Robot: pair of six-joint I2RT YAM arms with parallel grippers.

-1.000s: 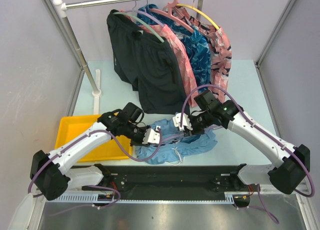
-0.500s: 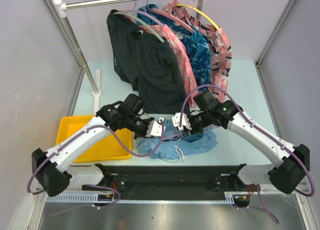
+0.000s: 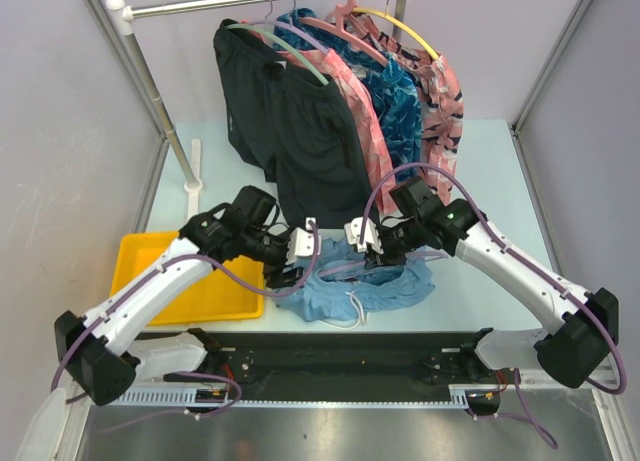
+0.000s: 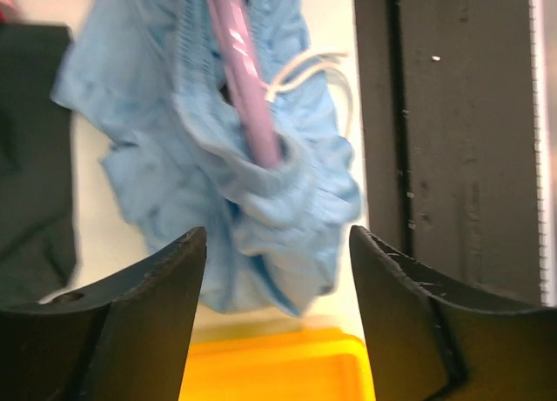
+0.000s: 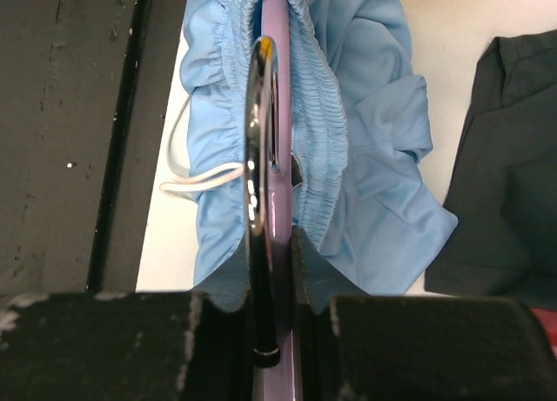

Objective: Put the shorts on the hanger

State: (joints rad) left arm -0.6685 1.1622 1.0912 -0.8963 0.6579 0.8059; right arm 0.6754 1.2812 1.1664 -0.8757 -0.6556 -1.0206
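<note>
Right wrist view: the right gripper (image 5: pixel 265 301) is clamped on the hanger (image 5: pixel 277 210), whose lavender arm runs up the frame into the waistband of the shorts (image 5: pixel 374 183). Left wrist view: the left gripper (image 4: pixel 277 236) gapes wide and empty, the shorts draped over the hanger beyond it at upper centre. From above, the shorts sit low centre, between both grippers.

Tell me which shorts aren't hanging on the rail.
The sky-blue shorts, bunched on the table around the lavender hanger; the black shorts and patterned pairs hang from the rail.
</note>
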